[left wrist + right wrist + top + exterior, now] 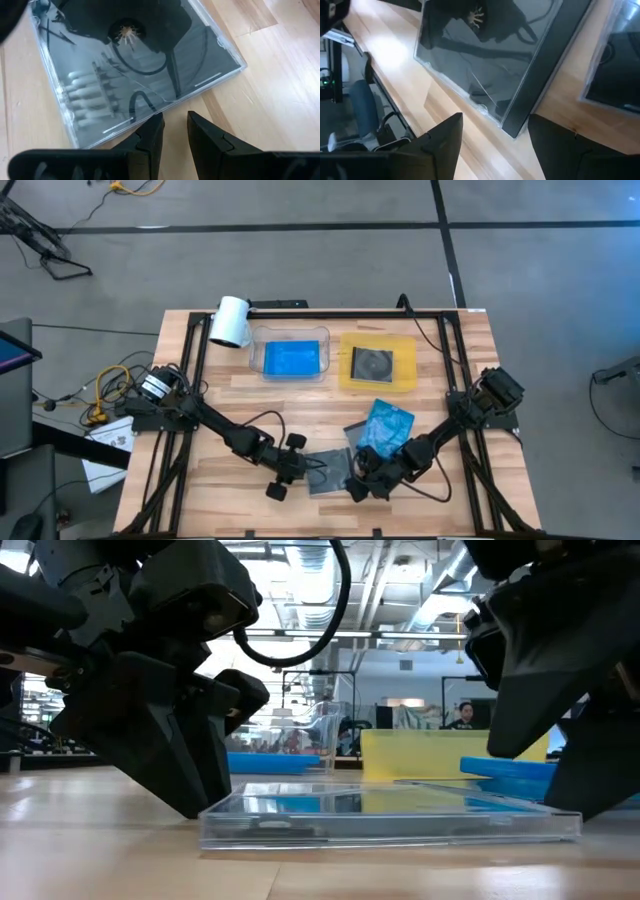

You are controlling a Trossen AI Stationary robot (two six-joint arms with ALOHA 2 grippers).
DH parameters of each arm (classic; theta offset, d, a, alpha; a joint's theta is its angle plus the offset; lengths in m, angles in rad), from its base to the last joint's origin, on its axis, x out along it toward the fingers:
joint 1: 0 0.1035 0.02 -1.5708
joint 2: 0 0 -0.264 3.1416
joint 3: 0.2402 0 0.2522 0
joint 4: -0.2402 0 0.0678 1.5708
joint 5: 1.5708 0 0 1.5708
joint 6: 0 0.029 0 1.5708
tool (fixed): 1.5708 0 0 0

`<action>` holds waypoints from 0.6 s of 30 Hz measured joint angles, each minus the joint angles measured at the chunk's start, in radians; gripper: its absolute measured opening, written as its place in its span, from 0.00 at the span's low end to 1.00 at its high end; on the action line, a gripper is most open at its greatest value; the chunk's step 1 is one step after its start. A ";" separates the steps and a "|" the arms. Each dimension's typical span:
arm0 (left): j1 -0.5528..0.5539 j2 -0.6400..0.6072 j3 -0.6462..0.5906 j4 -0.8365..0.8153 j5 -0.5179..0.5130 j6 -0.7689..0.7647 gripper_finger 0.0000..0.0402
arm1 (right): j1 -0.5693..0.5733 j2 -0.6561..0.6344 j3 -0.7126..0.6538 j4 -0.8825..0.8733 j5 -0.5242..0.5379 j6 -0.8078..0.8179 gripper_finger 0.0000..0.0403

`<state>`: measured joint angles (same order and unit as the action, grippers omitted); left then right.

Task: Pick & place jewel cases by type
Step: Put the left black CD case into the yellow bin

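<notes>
A grey-clear jewel case (328, 473) with a dark inside lies flat on the wooden table near its front edge, between my two grippers. My left gripper (175, 120) slants down at the case's left edge, its fingers a narrow gap apart with nothing between them. My right gripper (495, 120) is half open, and its fingers stand on either side of the case's dark-spined corner (514, 129); I cannot tell whether they touch it. Behind it, a blue case (388, 425) lies partly over another grey case (353, 430). My left gripper has the tip of one finger (154, 125) against the case's edge (142, 119), about midway along that side. The fingers come slanting down from the table's left. Nothing is pinched between them. The case lies flat on the table.
At the back stand a clear tray (258, 340) with a blue case (293, 359) in it and a yellow tray (347, 375) with a grey case and dark disc (374, 364). A white cylinder (230, 322) lies at the far left. Bare wood shows left of the arms.
</notes>
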<state>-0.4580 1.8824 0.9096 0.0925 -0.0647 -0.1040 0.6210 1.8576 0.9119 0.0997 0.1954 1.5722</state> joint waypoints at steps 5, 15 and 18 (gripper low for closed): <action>-0.001 -0.005 0.002 -0.033 -0.019 -0.018 0.21 | 0.001 0.000 -0.001 -0.009 0.008 0.009 0.54; -0.029 -0.070 -0.002 -0.120 -0.113 -0.050 0.21 | -0.002 -0.002 -0.009 -0.020 0.021 -0.002 0.54; -0.030 -0.076 -0.002 -0.126 -0.116 -0.066 0.21 | -0.001 -0.003 -0.009 -0.027 0.017 -0.002 0.54</action>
<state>-0.4876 1.8062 0.9081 -0.0337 -0.1807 -0.1699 0.6197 1.8549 0.9031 0.0731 0.2119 1.5704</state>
